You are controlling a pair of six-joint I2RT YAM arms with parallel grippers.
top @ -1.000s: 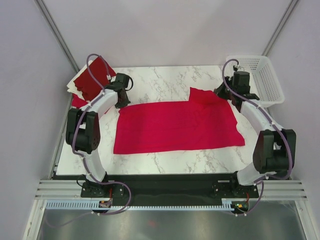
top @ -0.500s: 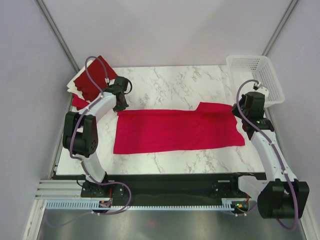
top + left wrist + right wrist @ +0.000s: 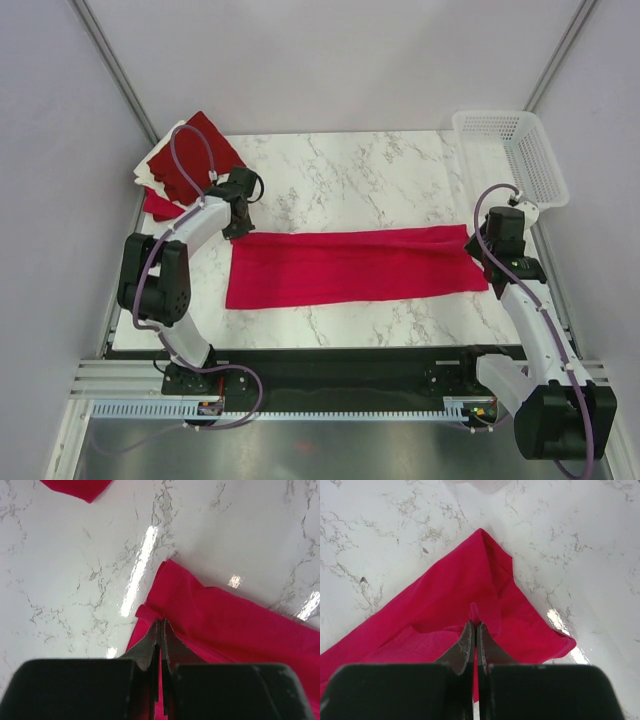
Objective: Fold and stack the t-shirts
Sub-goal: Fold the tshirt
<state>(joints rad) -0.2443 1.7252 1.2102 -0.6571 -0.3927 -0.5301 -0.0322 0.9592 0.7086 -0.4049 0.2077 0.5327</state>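
A bright crimson t-shirt (image 3: 350,265) lies as a long folded band across the middle of the marble table. My left gripper (image 3: 238,228) is shut on its far left corner; the pinched fabric shows in the left wrist view (image 3: 161,621). My right gripper (image 3: 478,240) is shut on its far right corner, with a fold of cloth between the tips in the right wrist view (image 3: 475,621). A pile of dark red, red and cream t-shirts (image 3: 185,160) sits at the table's far left corner.
A white plastic lattice basket (image 3: 510,155) stands at the far right corner of the table (image 3: 350,180). Grey walls and metal frame posts close in the sides.
Both grippers have pulled the shirt's far edge toward me, folding it over. The shirt went from a wide sheet to a narrow band, and the right arm swung nearer.
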